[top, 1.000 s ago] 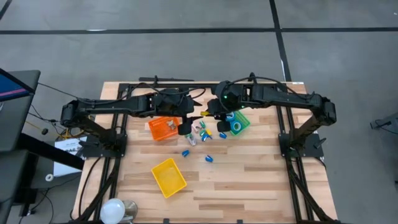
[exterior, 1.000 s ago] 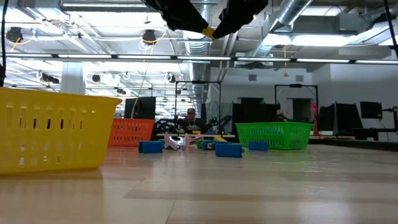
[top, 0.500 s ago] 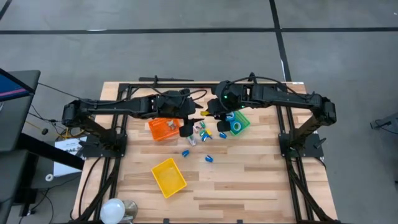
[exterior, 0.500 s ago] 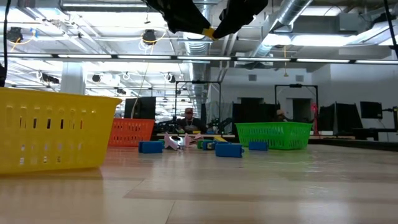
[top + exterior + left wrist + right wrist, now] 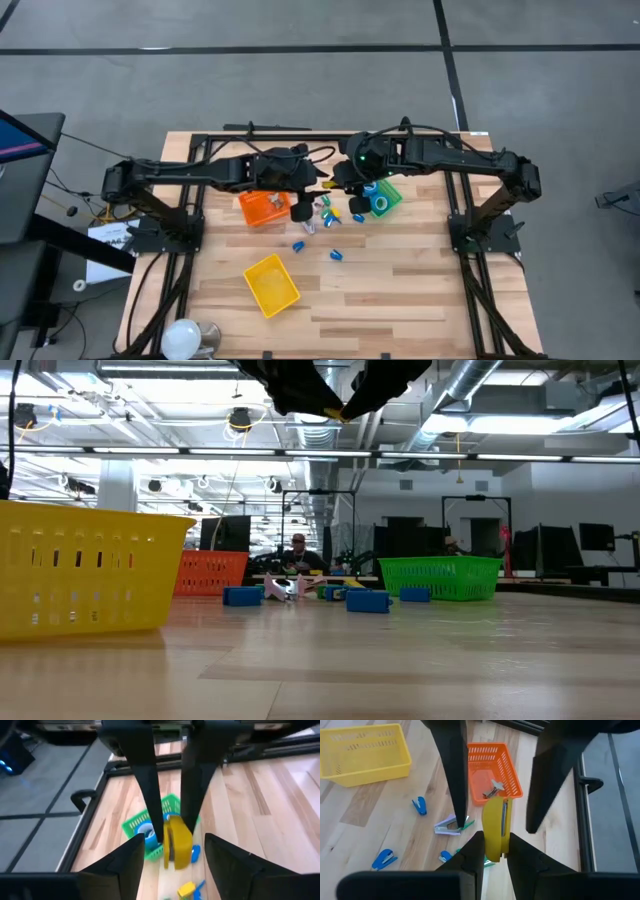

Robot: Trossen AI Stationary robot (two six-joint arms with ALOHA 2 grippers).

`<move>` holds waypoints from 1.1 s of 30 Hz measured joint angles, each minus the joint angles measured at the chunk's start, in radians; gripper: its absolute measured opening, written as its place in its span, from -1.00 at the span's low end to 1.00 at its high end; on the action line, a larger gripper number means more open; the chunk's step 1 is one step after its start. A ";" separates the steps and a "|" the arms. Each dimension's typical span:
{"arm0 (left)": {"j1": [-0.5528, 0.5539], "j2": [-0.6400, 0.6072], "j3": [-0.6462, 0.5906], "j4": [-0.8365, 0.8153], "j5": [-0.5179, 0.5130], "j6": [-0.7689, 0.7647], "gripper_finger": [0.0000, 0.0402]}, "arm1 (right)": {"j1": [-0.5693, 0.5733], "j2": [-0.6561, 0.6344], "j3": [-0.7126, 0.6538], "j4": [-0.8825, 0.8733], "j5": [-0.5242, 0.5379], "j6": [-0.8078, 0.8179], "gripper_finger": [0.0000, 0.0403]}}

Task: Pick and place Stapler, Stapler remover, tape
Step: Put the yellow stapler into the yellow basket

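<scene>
Edging a touch closer to the middle of the table (image 5: 400,290) since the earlier high view, the left arm is now meeting the right arm in the air above the scattered pieces, between the orange bin (image 5: 262,206) and the green bin (image 5: 385,196). The right gripper (image 5: 495,839) is pinching a yellow stapler (image 5: 495,820) by its near end, with its fingers pressed against both flat sides. The left gripper (image 5: 175,841) is facing it head-on, and its fingers (image 5: 125,862) are standing spread, one on either side of the stapler and not touching it. From the left wrist, the stapler is sitting almost centred in the gap, with its long axis running along the slot between the fingers rather than across it, so the left fingers appear to be lining up with the stapler's broad faces. That makes the left gripper the one placed to take it, and the handover seems to be turning on the left fingers gripping before the right ones let go. Blue tape (image 5: 380,204) is lying in the green bin, and small blue staplers (image 5: 336,255) are lying loose on the boards, well apart from the yellow bin (image 5: 272,283).
</scene>
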 joint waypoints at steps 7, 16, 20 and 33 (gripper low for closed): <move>-0.006 0.006 0.000 0.021 0.000 0.000 -0.13 | 0.001 0.000 0.000 0.000 0.000 0.000 -0.69; -0.007 0.006 0.000 0.020 0.000 0.000 -0.39 | 0.001 0.000 0.000 -0.002 0.000 0.000 -0.69; -0.006 0.006 0.000 0.020 0.000 0.000 -0.45 | 0.001 0.000 0.000 -0.002 0.000 0.000 -0.69; -0.007 0.005 0.000 0.020 0.001 0.000 -0.64 | 0.001 0.000 0.000 0.000 0.001 -0.003 -0.69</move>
